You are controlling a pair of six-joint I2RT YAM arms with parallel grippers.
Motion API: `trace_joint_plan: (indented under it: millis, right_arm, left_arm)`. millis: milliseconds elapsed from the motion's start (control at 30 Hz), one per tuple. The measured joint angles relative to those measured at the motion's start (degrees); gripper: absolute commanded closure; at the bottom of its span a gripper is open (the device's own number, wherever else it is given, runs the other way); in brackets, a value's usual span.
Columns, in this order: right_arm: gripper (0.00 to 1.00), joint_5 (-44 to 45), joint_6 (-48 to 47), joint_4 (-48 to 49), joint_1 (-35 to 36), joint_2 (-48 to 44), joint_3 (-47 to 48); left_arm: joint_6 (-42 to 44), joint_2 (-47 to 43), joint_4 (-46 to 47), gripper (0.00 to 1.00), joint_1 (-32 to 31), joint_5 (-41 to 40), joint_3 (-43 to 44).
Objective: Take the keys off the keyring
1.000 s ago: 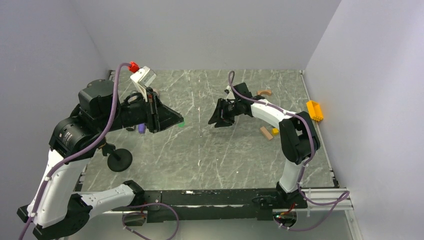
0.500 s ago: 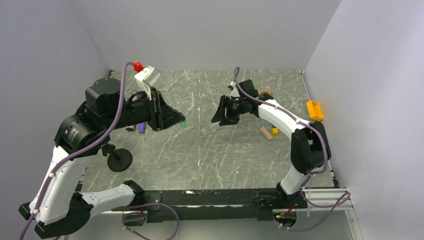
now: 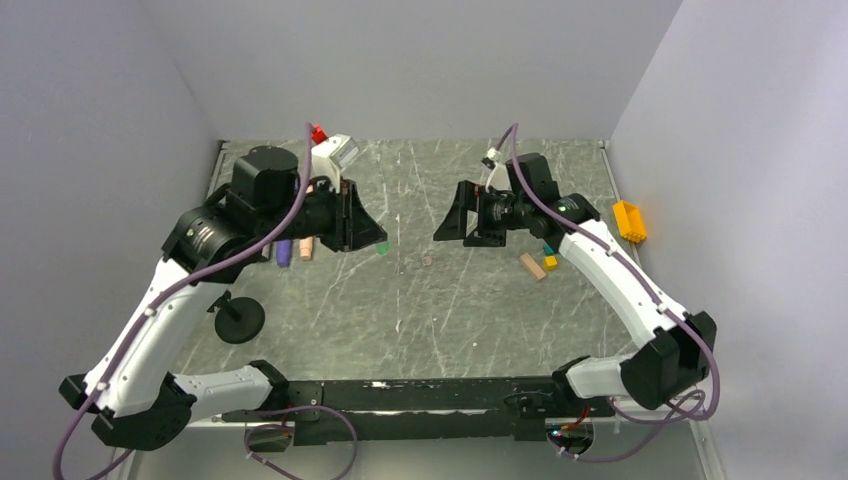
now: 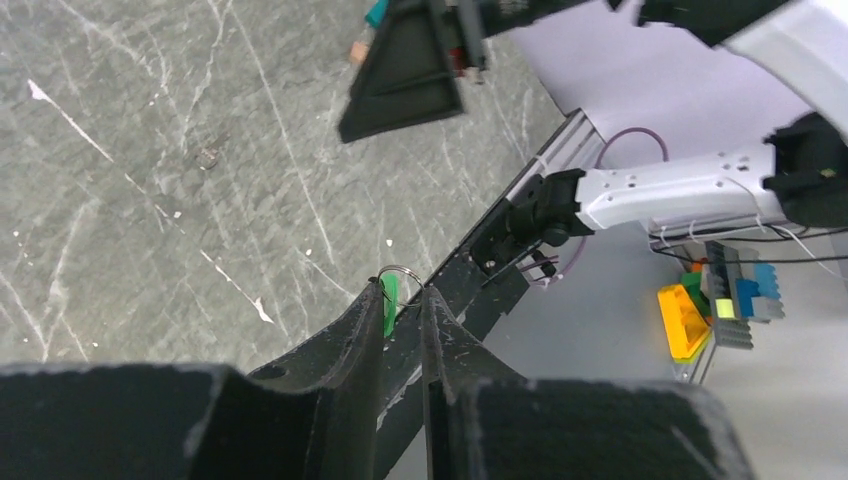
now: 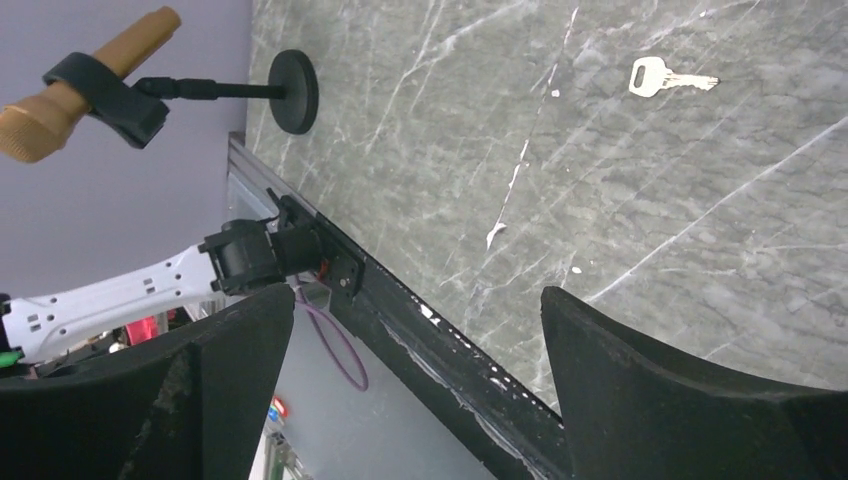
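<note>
My left gripper [image 4: 402,292] is shut on a small bright green tag [image 4: 389,305] and the thin silvery keyring [image 4: 400,267], which loops across its two fingertips. From above, that gripper [image 3: 382,243] hangs over the table left of centre with the green tag [image 3: 383,249] at its tip. A silver key [image 5: 672,77] lies loose on the marble between the arms, a small speck in the top view [image 3: 427,261]. My right gripper [image 3: 447,215] faces the left one from the right. Its jaws [image 5: 415,300] stand wide open with nothing between them.
A microphone [image 5: 60,95] on a stand with a round black base [image 3: 240,320] stands at the left front. Purple and pink pieces [image 3: 283,253] lie under the left arm. Wooden blocks [image 3: 532,266] and a yellow brick [image 3: 629,220] lie at the right.
The right gripper has opened wide and drawn back to the right, and a key now lies on the table. The left arm has swung rightward, still gripping the ring and green tag.
</note>
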Motion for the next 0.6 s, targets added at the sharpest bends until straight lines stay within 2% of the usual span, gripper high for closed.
trace_joint_plan:
  millis: [233,600]
  right_arm:
    - [0.00,1.38,-0.44,-3.21,0.00,-6.14,0.37]
    - [0.00,2.38,-1.18,-6.51,0.00,-13.92,-1.27]
  left_arm:
    - [-0.04,2.93,1.68,1.00,0.00,-4.35,-2.40]
    - [-1.79,6.32,7.78,1.00,1.75,-8.37,-13.62]
